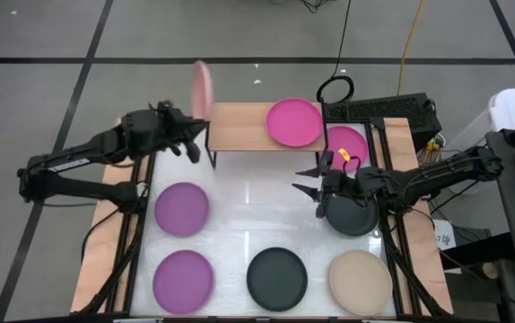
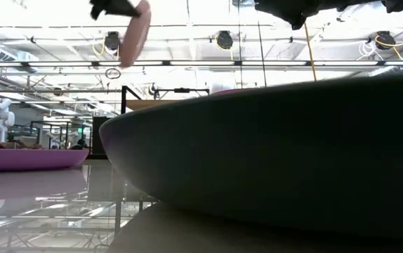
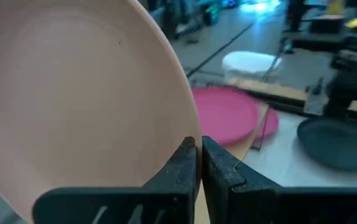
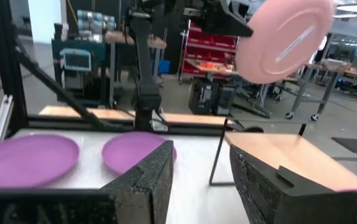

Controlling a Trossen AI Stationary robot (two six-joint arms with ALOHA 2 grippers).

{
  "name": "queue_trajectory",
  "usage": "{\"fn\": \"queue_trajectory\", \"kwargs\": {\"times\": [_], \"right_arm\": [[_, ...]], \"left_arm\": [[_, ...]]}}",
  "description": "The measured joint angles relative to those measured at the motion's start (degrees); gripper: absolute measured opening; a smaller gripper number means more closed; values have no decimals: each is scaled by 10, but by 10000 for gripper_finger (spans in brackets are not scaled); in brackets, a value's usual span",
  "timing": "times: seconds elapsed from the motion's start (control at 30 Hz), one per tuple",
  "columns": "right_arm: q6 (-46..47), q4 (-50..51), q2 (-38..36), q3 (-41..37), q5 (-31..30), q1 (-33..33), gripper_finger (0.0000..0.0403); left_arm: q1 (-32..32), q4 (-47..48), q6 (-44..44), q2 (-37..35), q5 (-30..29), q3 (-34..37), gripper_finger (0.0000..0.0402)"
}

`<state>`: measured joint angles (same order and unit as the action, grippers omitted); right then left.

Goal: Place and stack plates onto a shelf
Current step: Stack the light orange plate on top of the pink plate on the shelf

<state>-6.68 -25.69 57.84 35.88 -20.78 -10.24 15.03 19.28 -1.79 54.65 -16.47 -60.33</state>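
**Pink plate held on edge above the bare end of the shelf**

The left gripper [image 1: 188,135] is pinched tight on the rim of the pale pink plate [image 1: 201,91], its two fingers pressed together with almost no gap in the left wrist view. The plate stands nearly on edge, its face turned sideways, so from above it shows only as a thin sliver beyond the fingertips. It hangs in the air, clear of every surface.

The shelf [image 1: 235,126] lies just past and below that gripper, on the side toward the other arm. Its near half is bare wood; its far half carries a magenta plate [image 1: 294,121] lying flat. So the free spot is the part closest to the held plate, and the plate must, I judge, be tipped from upright to flat before it can rest there. The left arm is plainly the nearer one for this.

The right gripper [image 1: 320,186] waits well off to the shelf's far side, fingers spread and holding nothing, over a dark grey plate [image 1: 354,217], with a second magenta plate [image 1: 346,144] beside it. Two purple plates [image 1: 182,208], another dark plate [image 1: 276,277] and a beige plate [image 1: 360,279] lie on the table, still to be moved
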Motion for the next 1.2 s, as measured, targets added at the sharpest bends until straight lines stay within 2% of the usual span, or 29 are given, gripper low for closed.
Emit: {"fn": "queue_trajectory", "kwargs": {"times": [0.2, 0.4, 0.67, 0.93, 1.2], "right_arm": [[-2, -13, -22, 0, 0, 0, 139], [-1, 16, -108, 0, -1, -13, 139], [46, 118, -196, 0, -1, -35, 139], [49, 126, -191, 0, -1, -39, 139], [46, 122, -186, 0, -3, -39, 139]], "left_arm": [[-36, -11, -101, 120, 0, -83, 10], [-43, -3, -176, 241, 4, -178, 10], [-43, 24, -259, 374, 82, -288, 10], [-42, 20, -339, 460, 94, -312, 20], [-35, 18, -378, 505, 87, -312, 27]]}}
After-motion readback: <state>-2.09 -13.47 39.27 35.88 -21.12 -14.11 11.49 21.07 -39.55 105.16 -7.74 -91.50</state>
